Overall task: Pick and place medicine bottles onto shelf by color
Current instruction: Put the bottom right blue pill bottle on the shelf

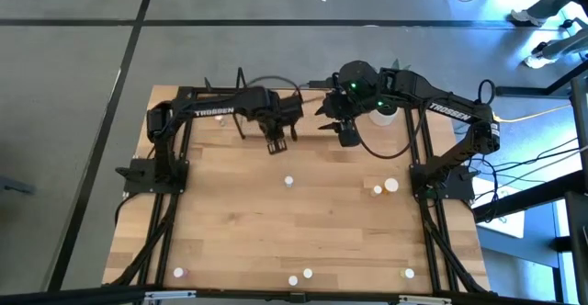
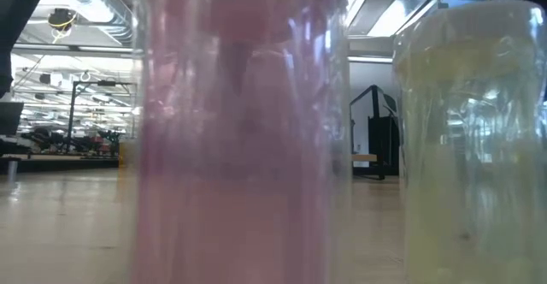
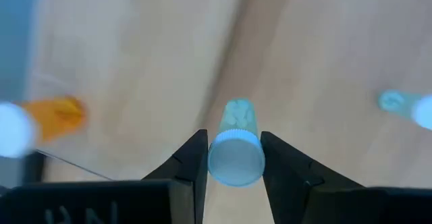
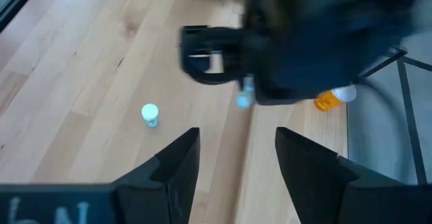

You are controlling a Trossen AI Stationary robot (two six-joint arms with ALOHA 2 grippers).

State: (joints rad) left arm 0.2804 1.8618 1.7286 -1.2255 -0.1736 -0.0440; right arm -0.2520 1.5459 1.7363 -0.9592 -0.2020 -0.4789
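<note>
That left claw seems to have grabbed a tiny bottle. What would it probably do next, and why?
Probably carry it on toward the shelf and lower it there. The left gripper is shut on a pale bottle with a white cap, held above the wood. An orange bottle lies nearby, so it likely needs a spot away from that colour. The right gripper hangs open, empty.

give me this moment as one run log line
left end effector: shut on small pale green white-capped medicine bottle | right end effector: open, empty, above the light wooden table | orange bottle: lying nearby
</note>
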